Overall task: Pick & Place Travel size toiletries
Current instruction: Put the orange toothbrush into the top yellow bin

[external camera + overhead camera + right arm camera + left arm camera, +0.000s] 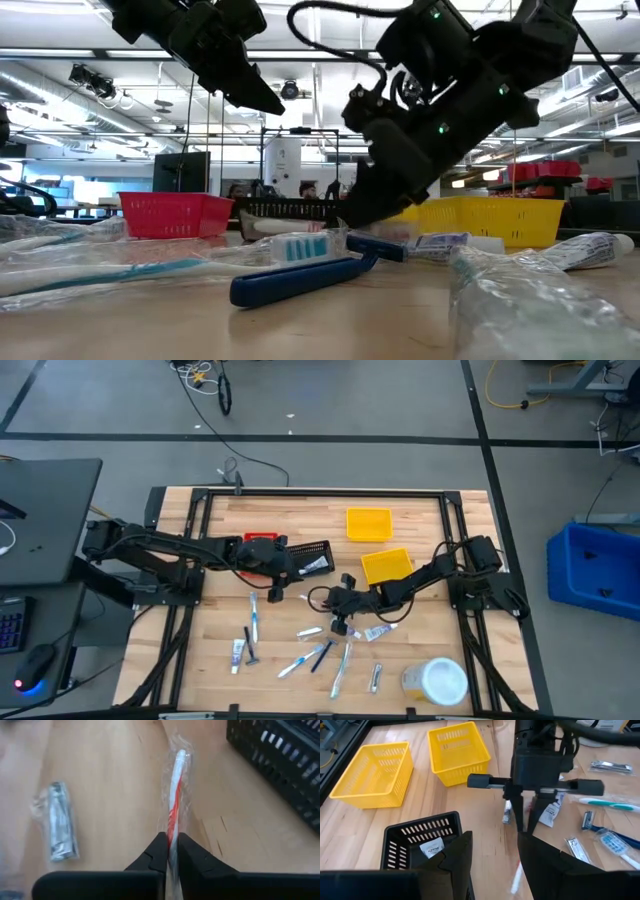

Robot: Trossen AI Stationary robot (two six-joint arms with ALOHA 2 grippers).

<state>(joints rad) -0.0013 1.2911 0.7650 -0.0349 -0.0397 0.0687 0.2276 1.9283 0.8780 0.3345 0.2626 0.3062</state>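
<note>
1. Wooden table (pixel 420 510) is seen from above on a grey workshop floor; shelving and lights show beyond it in the low view.
2. Progress, judged: one white item (pixel 431 848) lies in the black bin (pixel 308 558); a little may also sit in the red bin (pixel 260 540), unclear. Both yellow bins (pixel 368 523) appear empty in the left wrist view. Most toiletries (pixel 300 656) are scattered over the near half of the table, so the bulk is judged left to do.
3. Big jar (pixel 437 680) stands at the near right, apart from the task.
4. Right gripper (pixel 342 622) is lowered at table centre, arm stretched inward; in its wrist view the fingers (pixel 159 851) are pinched on a wrapped red-and-white toothbrush (pixel 175 795), which still lies along the wood just beside the black bin.
5. Left gripper (pixel 272 588) is held above the table near the black bin, fingers (pixel 457 857) spread, nothing between them.
</note>
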